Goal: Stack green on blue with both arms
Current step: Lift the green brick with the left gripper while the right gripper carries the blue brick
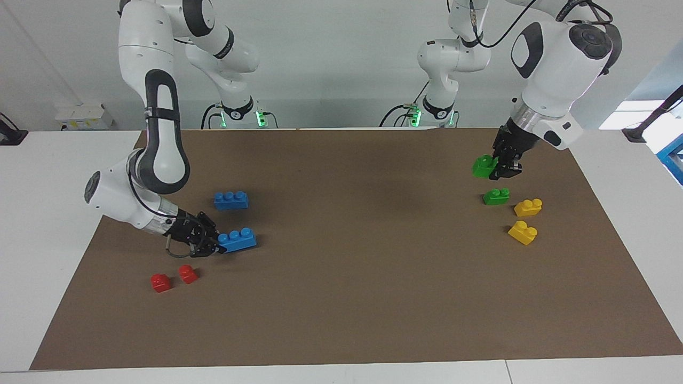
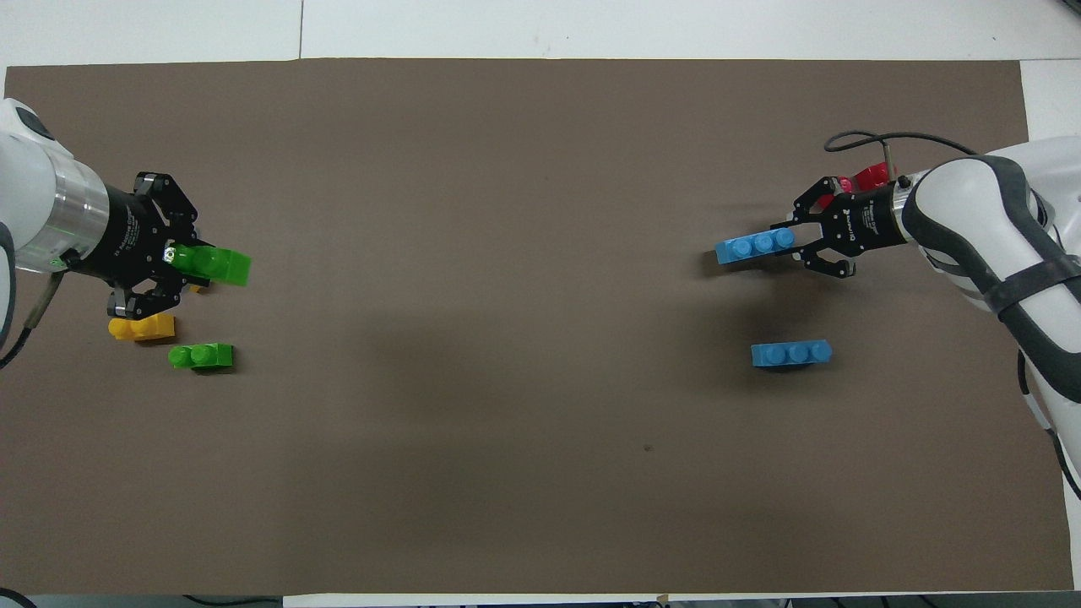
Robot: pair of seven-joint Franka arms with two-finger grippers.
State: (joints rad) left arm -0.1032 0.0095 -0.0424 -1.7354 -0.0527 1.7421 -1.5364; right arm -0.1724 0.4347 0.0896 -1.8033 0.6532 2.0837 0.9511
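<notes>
- Left pincer (image 1: 500, 169) is gripping one green brick (image 1: 484, 166), long axis sticking straight out from its fingertips.
- Right pincer (image 1: 214, 246) is clamping one blue brick (image 1: 238, 240) by its end, likewise.
- Two greens, two blues altogether.

Facing view: a high camera across the desk (image 1: 341, 320) looks toward the arm bases, taking in the whole brown mat (image 1: 373, 277) from a distance. Overhead view: a camera above the robots' end looks steeply down. Both share the mat, turned half a turn.
</notes>
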